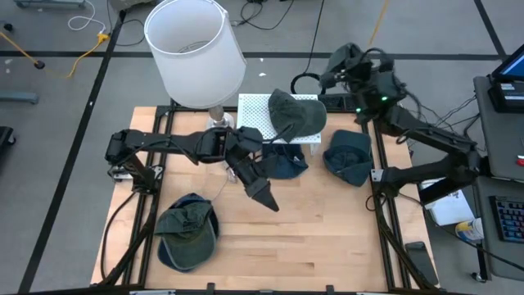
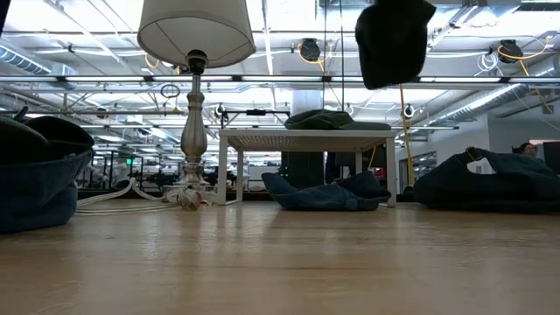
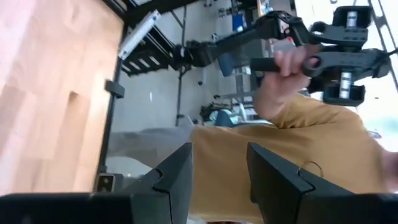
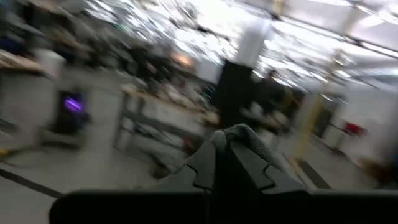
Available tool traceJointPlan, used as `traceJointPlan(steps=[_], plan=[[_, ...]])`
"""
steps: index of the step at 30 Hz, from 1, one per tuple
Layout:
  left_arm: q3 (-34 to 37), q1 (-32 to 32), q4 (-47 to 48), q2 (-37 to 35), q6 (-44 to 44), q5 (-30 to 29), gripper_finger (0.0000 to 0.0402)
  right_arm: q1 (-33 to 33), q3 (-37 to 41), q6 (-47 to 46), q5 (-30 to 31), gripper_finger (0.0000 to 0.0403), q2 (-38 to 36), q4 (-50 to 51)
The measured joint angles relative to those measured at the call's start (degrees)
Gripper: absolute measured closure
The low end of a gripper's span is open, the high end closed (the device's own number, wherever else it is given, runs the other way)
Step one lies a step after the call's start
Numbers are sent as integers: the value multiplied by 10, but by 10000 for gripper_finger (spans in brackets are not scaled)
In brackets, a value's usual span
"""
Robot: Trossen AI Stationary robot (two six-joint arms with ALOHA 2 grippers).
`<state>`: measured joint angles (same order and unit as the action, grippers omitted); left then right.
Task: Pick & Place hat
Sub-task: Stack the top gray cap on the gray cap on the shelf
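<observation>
1. Setting: robotics lab or workshop.
2. Bench (image 1: 270, 238): pale wooden top held in a black metal frame, standing on a smooth grey floor.
3. Cables (image 1: 74, 49): yellow and black leads trailing across the floor behind the bench.
4. Ceiling (image 2: 289, 96): open, with exposed pipes, trusses and bright lamps, seen in the low view.
5. Laptop (image 1: 508, 82): open on a side desk at the right edge.
6. Person (image 3: 311, 149): mustard top, hand on a control rig handle.
</observation>
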<state>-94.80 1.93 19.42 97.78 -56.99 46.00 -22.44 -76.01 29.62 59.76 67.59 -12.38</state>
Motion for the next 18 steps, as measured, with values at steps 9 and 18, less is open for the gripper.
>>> traceJointPlan(steps=[9, 18], plan=[[1, -4, 69, -27, 94, -97, 247, 57, 0, -58, 169, 389, 74, -36], [1, 38, 113, -124, 232, -345, 247, 79, 0, 0, 278, 390, 136, -169]])
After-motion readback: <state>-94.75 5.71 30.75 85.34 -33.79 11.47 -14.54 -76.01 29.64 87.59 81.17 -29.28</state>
